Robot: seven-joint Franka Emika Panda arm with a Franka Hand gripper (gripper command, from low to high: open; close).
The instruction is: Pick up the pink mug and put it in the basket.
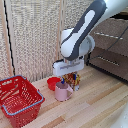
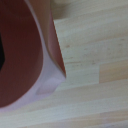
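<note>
One tool [image 1: 68, 76] seemingly over mug [image 1: 63, 92].

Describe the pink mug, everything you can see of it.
The pink mug is a small pale-pink cylinder standing upright on the light wooden table, mouth up. It looks smooth and glossy. Its inside is a darker reddish tone, seen close in the wrist view. The gripper hangs right above its rim; contact cannot be confirmed. A low red bowl sits just behind it, and the basket stands apart on the exterior view's left.
</note>
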